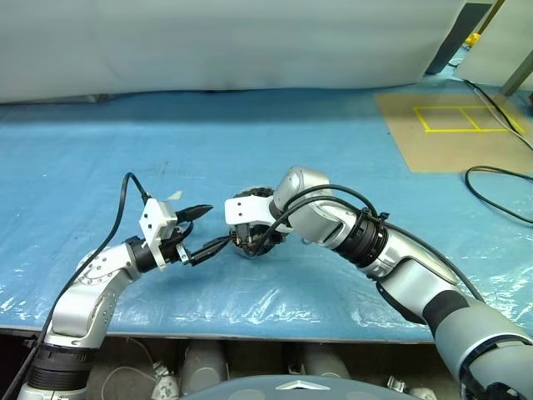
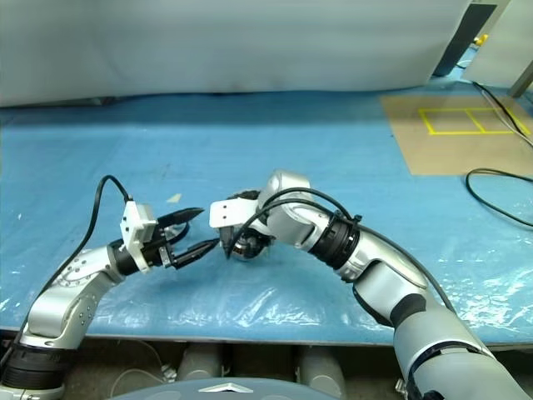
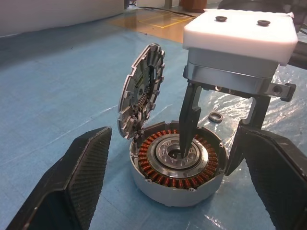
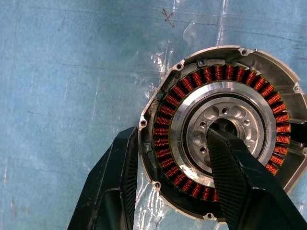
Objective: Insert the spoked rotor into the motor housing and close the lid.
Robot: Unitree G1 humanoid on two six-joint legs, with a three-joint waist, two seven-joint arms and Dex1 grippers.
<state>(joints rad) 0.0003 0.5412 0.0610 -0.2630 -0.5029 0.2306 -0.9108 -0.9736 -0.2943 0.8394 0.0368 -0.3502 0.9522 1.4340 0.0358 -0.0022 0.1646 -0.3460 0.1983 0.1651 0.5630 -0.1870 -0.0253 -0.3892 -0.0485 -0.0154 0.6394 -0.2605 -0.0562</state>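
Observation:
The motor housing [image 3: 160,184] lies open on the blue sheet, its copper windings [image 4: 216,73] ringing a silver centre. The lid [image 3: 139,96], a round grey ribbed disc, stands nearly on edge at the housing's rim. My right gripper [image 1: 247,238] points down onto the housing. One finger [image 3: 188,120] sits in the centre hole and the other [image 4: 117,182] is by the outer wall, and the gripper is opening. Just to the left, my left gripper [image 1: 218,225] is level and open, its tips close to the housing without touching it. The spoked rotor is out of view.
A tiny black O-ring [image 3: 216,117] lies on the sheet just to the right of the housing. A brown board with yellow tape [image 1: 454,125] and a black cable [image 1: 500,179] are at the back right. The table's front edge [image 1: 250,329] runs close below both arms.

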